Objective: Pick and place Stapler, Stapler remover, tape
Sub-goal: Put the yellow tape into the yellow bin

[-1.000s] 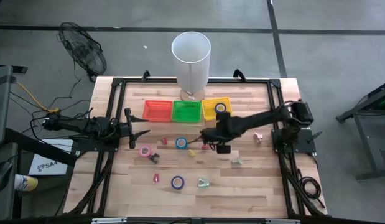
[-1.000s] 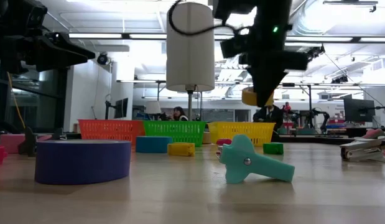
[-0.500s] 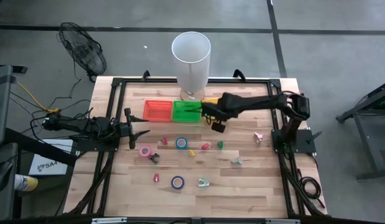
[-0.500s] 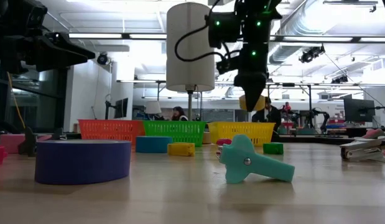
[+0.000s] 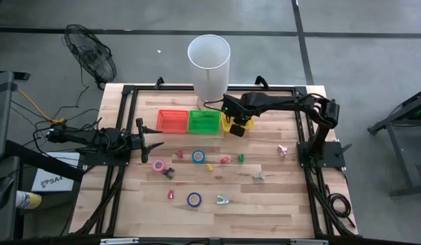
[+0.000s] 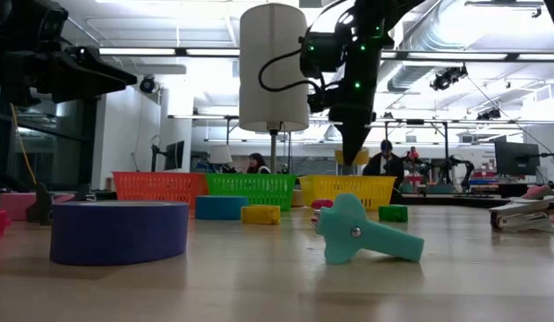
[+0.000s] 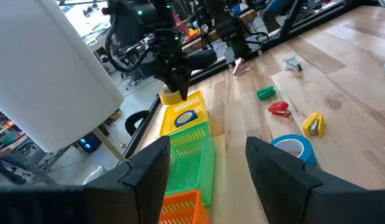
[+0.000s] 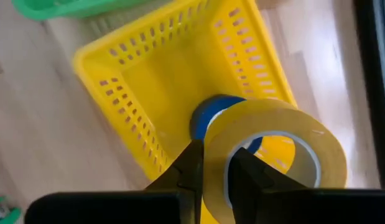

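Yellow tape roll (image 8: 273, 155) is hanging clamped by its wall in the right gripper (image 8: 214, 163), directly above the yellow basket (image 8: 136, 81), where a blue roll (image 8: 208, 121) is already lying. The drop looks straight down, the ring's hollow centre facing roughly down. The left gripper (image 5: 152, 145) is waiting well apart over the table's left side, fingers spread.

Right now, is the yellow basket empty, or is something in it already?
Not empty. A blue tape roll lies inside the yellow basket, and the right gripper holds a yellow tape roll above it, not yet dropped.
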`<action>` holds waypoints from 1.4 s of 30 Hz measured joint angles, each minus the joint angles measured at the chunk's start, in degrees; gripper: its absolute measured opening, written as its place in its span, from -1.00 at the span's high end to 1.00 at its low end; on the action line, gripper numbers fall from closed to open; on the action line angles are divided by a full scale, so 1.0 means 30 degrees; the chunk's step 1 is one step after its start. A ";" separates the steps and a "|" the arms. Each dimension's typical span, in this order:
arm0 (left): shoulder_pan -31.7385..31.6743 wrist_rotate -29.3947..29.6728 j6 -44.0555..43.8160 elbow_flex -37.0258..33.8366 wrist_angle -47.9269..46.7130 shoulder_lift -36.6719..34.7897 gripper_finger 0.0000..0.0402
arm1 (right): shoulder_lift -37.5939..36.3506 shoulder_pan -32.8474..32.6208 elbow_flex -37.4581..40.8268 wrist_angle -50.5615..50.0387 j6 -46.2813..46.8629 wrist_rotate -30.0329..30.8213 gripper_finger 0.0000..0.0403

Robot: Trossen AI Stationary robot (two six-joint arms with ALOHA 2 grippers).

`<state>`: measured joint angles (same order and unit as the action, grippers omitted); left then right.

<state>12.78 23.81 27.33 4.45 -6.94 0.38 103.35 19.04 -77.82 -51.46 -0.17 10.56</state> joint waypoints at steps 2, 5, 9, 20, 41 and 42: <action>0.0000 0.0000 0.0000 0.0000 0.0000 0.0006 -0.03 | 0.0000 0.0109 0.0000 0.0060 -0.0064 -0.0729 0.75; 0.0000 -0.0004 0.0000 0.0000 -0.0004 0.0000 -0.03 | 0.0000 0.0177 0.0000 0.0021 -0.0135 -0.0872 0.75; 0.0000 0.0000 0.0000 0.0000 0.0000 0.0003 -0.03 | 0.0026 0.0223 0.0000 0.0184 -0.0679 -0.0814 0.80; 0.0000 0.0000 0.0000 0.0000 -0.0007 0.0000 -0.03 | 0.0189 0.0462 0.0000 0.0086 0.2094 -0.0705 0.75; 0.0000 0.0000 0.0000 0.0000 0.0000 0.0007 -0.03 | 0.0226 0.1256 0.2470 0.2665 -0.1571 -0.0870 0.77; 0.0000 0.0000 0.0000 0.0000 -0.0003 0.0004 -0.03 | 0.0226 0.1324 0.2470 0.2759 -0.1597 -0.0890 0.75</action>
<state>12.78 23.81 27.33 4.45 -6.95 0.39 104.03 23.01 -70.41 -43.18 -4.96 7.89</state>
